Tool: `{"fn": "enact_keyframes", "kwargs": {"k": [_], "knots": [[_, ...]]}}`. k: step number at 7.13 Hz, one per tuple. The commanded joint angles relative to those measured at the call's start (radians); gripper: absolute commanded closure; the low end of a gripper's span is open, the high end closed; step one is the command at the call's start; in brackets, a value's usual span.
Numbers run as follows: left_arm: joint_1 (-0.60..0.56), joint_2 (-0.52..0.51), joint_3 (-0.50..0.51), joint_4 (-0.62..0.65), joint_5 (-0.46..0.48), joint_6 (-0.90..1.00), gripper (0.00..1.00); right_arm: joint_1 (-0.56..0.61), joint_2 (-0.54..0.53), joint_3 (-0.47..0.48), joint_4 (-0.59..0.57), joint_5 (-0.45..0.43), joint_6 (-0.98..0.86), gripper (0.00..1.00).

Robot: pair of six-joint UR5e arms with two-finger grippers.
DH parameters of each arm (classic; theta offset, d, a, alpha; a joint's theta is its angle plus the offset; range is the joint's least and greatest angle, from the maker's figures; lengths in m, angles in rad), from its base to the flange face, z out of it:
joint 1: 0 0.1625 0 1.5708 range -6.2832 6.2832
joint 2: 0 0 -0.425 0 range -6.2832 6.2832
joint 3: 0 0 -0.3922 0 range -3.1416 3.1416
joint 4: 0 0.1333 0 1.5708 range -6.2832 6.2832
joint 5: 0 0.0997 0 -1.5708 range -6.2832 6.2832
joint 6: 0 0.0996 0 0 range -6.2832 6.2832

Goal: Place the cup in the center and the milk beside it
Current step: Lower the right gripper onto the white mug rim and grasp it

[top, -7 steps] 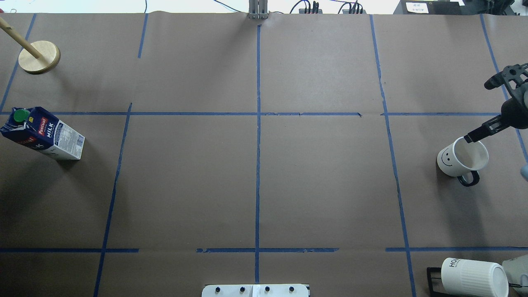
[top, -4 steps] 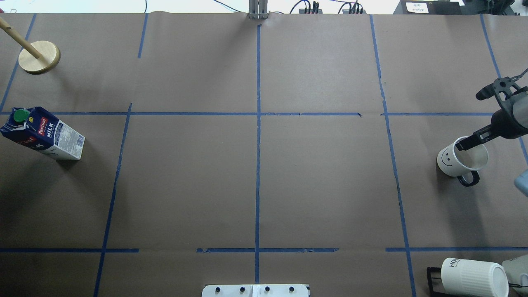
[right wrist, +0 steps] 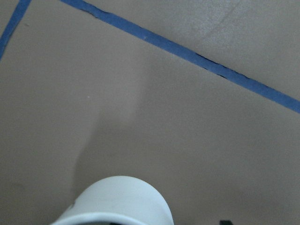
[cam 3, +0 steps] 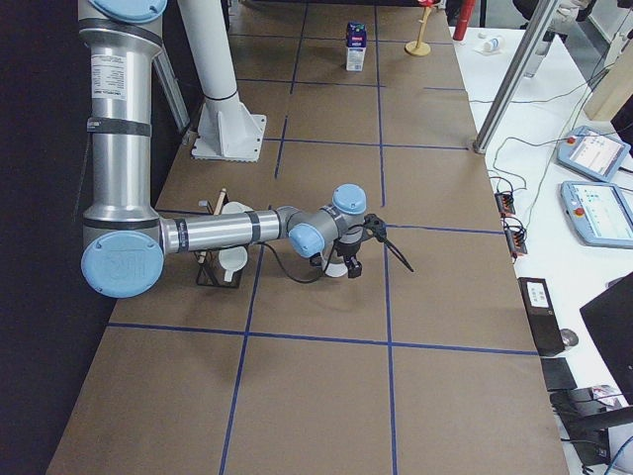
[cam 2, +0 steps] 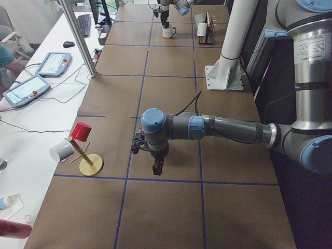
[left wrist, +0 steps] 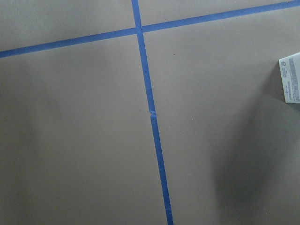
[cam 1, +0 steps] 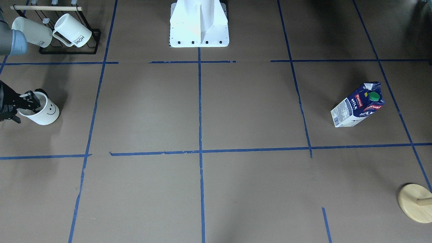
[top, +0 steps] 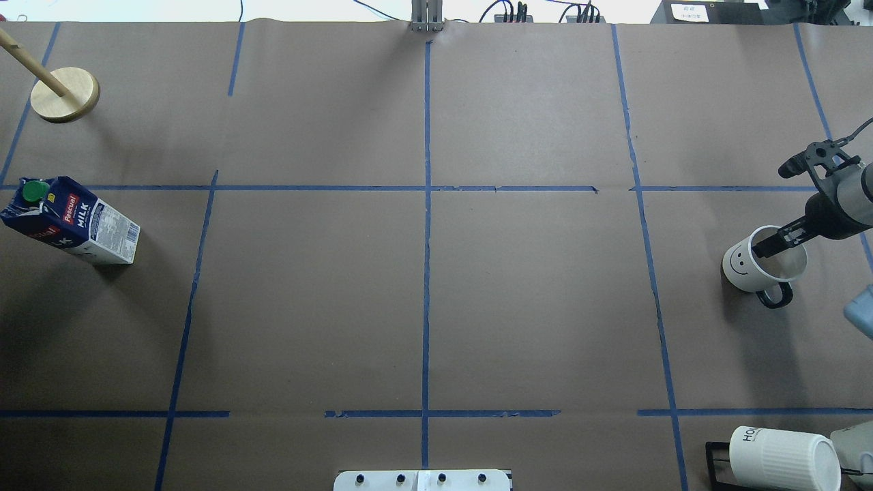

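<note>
Cup point(top: 743, 267) stands upright near the counter's point(top: 532, 307) right edge; you see the right jaws closing, one finger point(top: 769, 247) inside it, its far rim between them. Left jaws: empty; whether open or closed, cannot tell.

The right hand point(top: 776, 209) has been brought lower and closer over the cup point(top: 740, 264), and one finger point(top: 777, 242) is now dipped inside its rim.
</note>
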Motion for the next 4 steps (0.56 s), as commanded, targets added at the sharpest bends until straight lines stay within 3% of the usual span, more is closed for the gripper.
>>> {"fn": "enact_keyframes", "kwargs": {"k": [1, 3, 4], "knots": [[0.000, 0.000, -0.001, 0.000, -0.002, 0.000, 0.00, 0.002, -0.002, 0.006, -0.007, 0.011, 0.002, 0.99], [0.000, 0.000, -0.002, 0.000, -0.002, 0.000, 0.00, 0.005, 0.004, 0.036, -0.053, 0.030, 0.032, 1.00], [0.000, 0.000, -0.005, 0.000, -0.002, 0.000, 0.00, 0.002, 0.037, 0.092, -0.140, 0.045, 0.157, 1.00]]}}
